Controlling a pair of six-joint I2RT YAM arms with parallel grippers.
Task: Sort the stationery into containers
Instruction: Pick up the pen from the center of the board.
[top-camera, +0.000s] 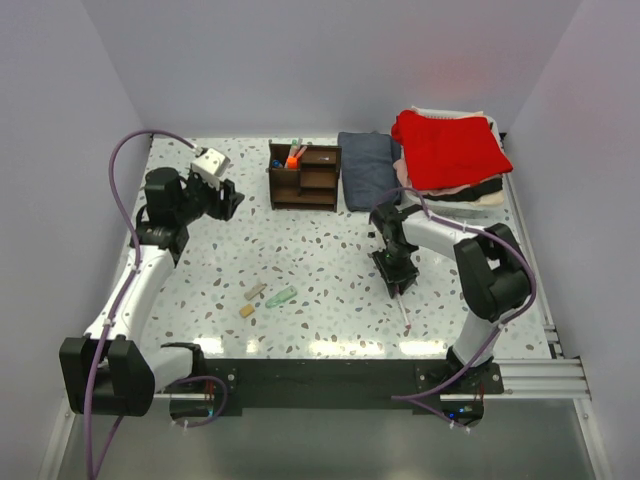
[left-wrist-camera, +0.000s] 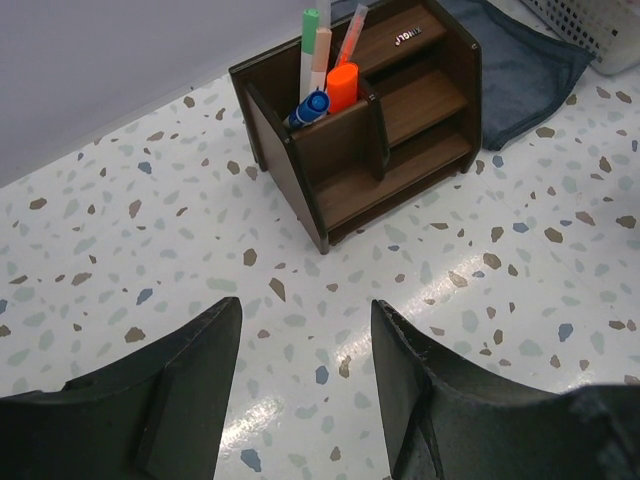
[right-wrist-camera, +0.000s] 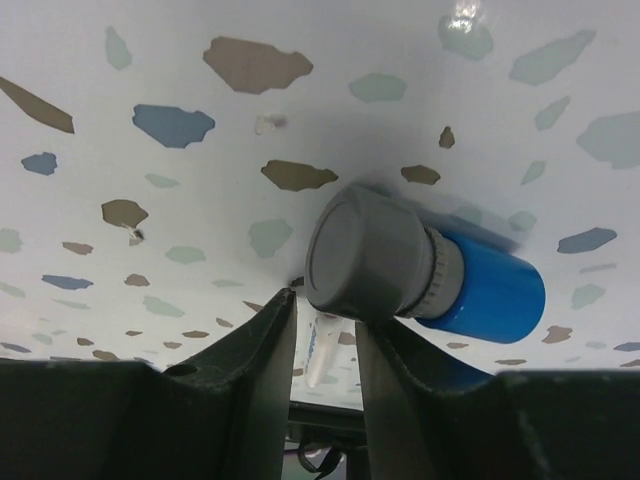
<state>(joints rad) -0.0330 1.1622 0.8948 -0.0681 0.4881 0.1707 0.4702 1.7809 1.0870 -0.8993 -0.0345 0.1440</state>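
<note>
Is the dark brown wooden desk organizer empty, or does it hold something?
Not empty: pens and an orange-capped marker stand in the organizer's tall compartment; its stepped shelves look bare.

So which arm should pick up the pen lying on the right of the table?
The right one: right fingers are down at the pen; left fingers hang far off by the organizer.

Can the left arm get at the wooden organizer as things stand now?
Probably yes. The left gripper is open and points toward the organizer. Only bare table lies between them, and nothing seems to block the way.
</note>
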